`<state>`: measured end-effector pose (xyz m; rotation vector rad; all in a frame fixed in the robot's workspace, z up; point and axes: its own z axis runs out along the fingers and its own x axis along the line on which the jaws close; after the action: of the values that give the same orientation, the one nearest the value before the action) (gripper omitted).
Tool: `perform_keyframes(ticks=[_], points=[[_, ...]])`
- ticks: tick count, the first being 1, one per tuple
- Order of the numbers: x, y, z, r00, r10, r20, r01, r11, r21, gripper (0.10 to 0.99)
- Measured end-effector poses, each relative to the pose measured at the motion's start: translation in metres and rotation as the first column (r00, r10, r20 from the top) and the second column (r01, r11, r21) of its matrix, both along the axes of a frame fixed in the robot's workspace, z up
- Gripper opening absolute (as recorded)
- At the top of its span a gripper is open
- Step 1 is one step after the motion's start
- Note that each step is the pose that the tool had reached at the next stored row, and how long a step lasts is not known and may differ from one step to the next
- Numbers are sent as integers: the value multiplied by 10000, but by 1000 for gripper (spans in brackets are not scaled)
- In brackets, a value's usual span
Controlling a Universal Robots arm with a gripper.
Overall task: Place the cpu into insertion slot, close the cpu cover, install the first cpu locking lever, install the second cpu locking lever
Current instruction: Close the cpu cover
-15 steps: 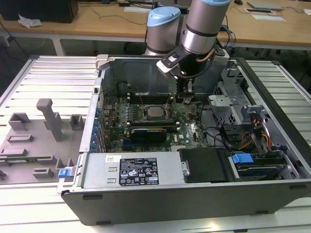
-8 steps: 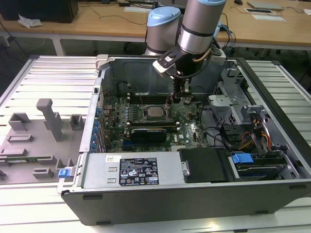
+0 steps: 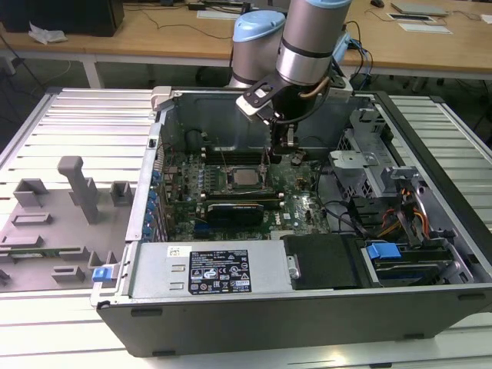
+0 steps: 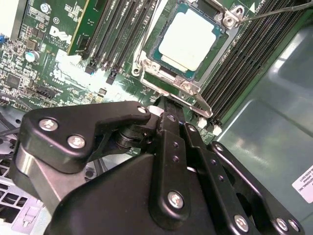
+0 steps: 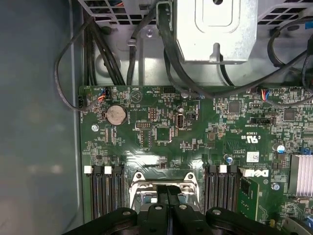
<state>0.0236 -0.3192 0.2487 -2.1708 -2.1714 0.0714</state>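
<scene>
the cpu [image 4: 188,39] lies beside the raised cpu cover [image 4: 166,77]. the gripper [image 4: 168,104], fingers closed together and holding nothing visible, hangs just beside the cover's edge.

A ribbed silvery metal counter [image 3: 84,123] is seen in the exterior view. An open grey metal computer case [image 3: 307,323] is set on it, and a grey moulded plastic fixture [image 3: 46,231] is laid just beside the case, at the exterior view's left.
</scene>
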Motion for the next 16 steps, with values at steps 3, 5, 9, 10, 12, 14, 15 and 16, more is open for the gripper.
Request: perform_keyframes(ticks=[3, 5, 9, 10, 12, 14, 15, 16], points=[[-18, 0, 0, 10000, 0, 1, 0, 10000, -1, 106], [-28, 0, 0, 10000, 1, 2, -1, 10000, 0, 106], [-66, 0, 0, 10000, 0, 38, 0, 10000, -2, 106], [-88, 0, -1, 9999, -1, 109, 1, 10000, -2, 106], [-141, 0, -6, 9996, 2, 282, -2, 10000, -1, 106], [-190, 0, -12, 9991, 2, 431, -2, 10000, 2, 106], [-207, 0, -15, 9989, 4, 471, -4, 10000, 0, 106], [-222, -1, -18, 9987, 4, 502, -4, 10000, -1, 106]])
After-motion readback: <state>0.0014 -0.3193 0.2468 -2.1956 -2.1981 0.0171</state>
